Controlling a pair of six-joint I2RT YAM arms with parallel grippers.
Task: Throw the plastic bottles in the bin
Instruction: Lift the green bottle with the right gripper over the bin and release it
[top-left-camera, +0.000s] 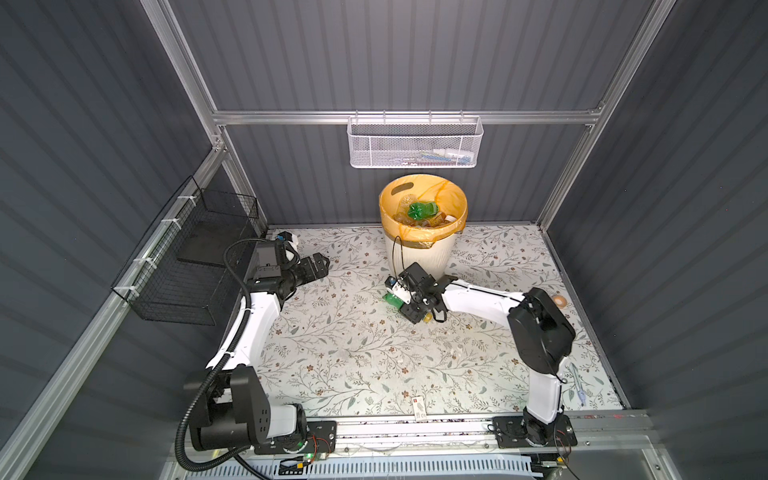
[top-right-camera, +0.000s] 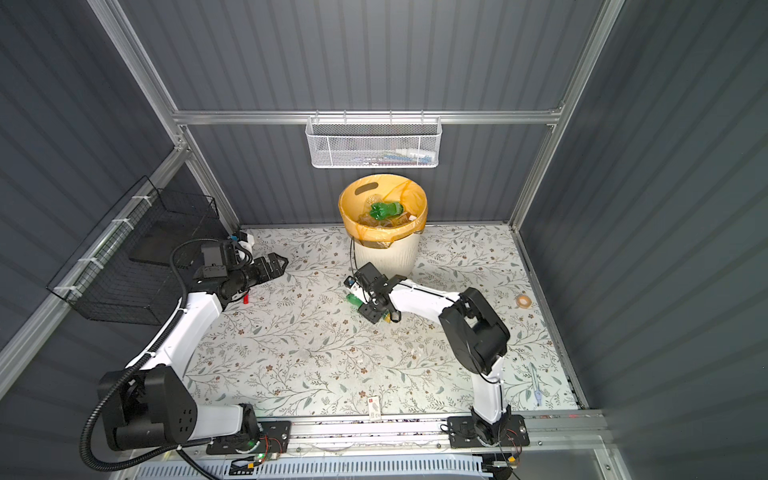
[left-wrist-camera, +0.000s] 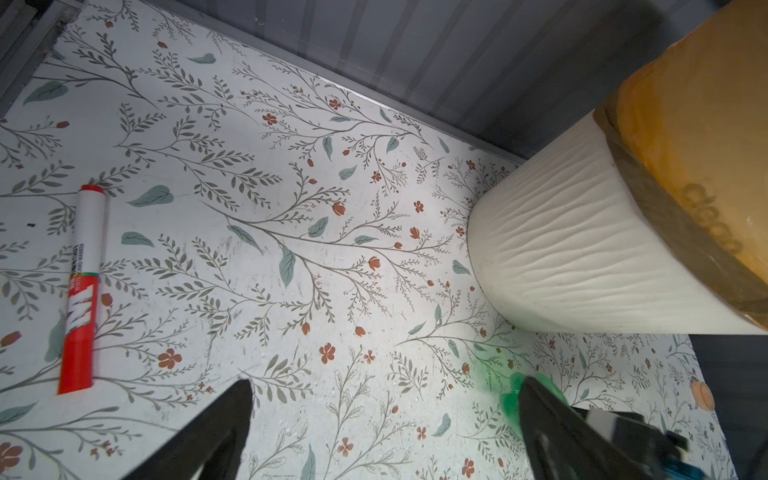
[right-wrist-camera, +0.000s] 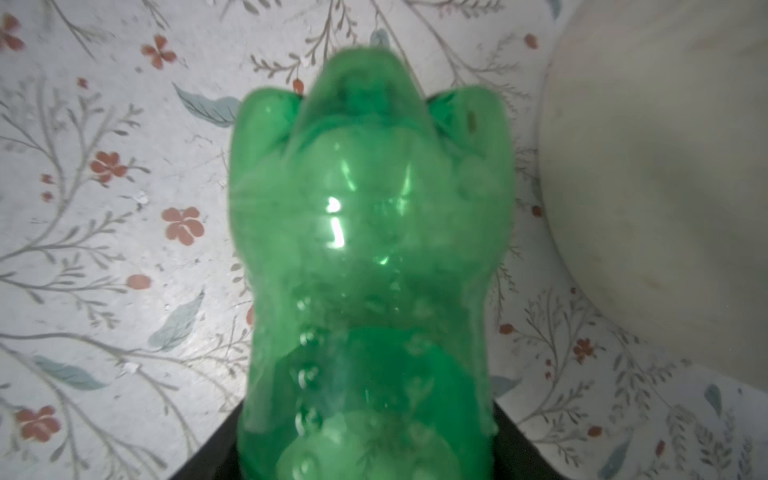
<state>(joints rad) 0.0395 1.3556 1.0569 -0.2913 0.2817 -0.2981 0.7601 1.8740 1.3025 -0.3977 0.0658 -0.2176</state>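
A green plastic bottle (top-left-camera: 390, 300) (top-right-camera: 353, 300) lies on the floral table just in front of the bin (top-left-camera: 415, 257) (top-right-camera: 382, 257). My right gripper (top-left-camera: 400, 300) (top-right-camera: 362, 300) is shut on it. In the right wrist view the bottle (right-wrist-camera: 365, 249) fills the middle, with a black finger pressed against each side. The cream ribbed bin with its orange bag holds another green bottle (top-left-camera: 422, 210) on top of several clear ones. My left gripper (top-left-camera: 322, 264) (left-wrist-camera: 384, 386) hovers open and empty at the far left, with the bin's wall (left-wrist-camera: 561, 249) ahead of it.
A red-and-white marker (left-wrist-camera: 81, 291) lies on the table near the left arm. A small white card (top-left-camera: 419, 407) sits at the front edge and a tape roll (top-left-camera: 561, 300) at the right. A white mesh basket (top-left-camera: 415, 143) hangs on the back wall, a black wire basket (top-left-camera: 187, 266) on the left wall.
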